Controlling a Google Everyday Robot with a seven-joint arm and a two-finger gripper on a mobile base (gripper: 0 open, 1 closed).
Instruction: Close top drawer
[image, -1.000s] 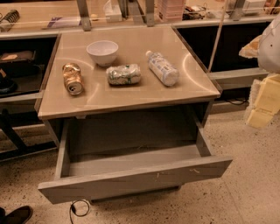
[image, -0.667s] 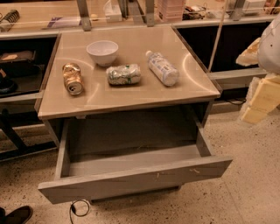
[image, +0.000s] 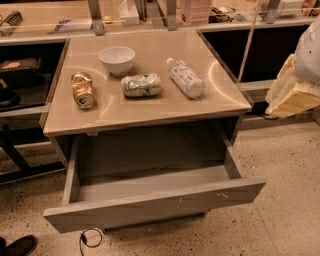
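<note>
The drawer (image: 150, 205) stands far open under the top (image: 150, 109); the gripper (image: 292, 95), state not discernible, hangs well apart at right, so an off-centre push on its front may skew and jam it.

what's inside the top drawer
Inside the top drawer the visible floor looks bare; its rear is hidden under the tabletop. The gripper hangs at the right edge, apart from it.

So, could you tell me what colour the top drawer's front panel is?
Grey, wood-look top drawer, camera view; gripper at right edge.
</note>
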